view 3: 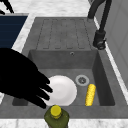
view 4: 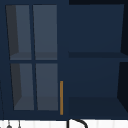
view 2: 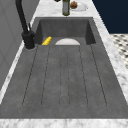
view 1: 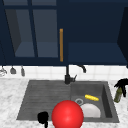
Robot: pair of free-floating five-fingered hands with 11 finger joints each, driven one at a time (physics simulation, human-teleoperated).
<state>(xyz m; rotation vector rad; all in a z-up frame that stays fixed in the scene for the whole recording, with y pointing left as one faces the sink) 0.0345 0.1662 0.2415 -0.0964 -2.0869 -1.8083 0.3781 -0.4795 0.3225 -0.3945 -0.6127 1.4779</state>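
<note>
My right hand [view 1: 122,83] hovers over the counter at the sink's right end, just above the top of an olive-green bottle [view 1: 118,95]. Seen from the right, that hand [view 3: 21,77] is large and close, its fingers spread and fairly straight beside the bottle [view 3: 56,117] and not closed round it. My left hand [view 1: 42,117] hangs at the sink's front left edge; it also shows far off in the right side view [view 3: 6,6] with relaxed fingers. In the basin lie a white plate [view 3: 62,90] and a yellow corn cob [view 3: 90,94].
A red ball [view 1: 67,115] sits in front of the sink's front edge. The black faucet [view 1: 67,75] stands behind the ribbed drainboard [view 2: 65,75]. A bowl with something brown in it [view 2: 74,5] is beyond the bottle [view 2: 65,7]. The wall cabinet's right half [view 4: 95,75] is open; its handle [view 4: 61,97] is yellow.
</note>
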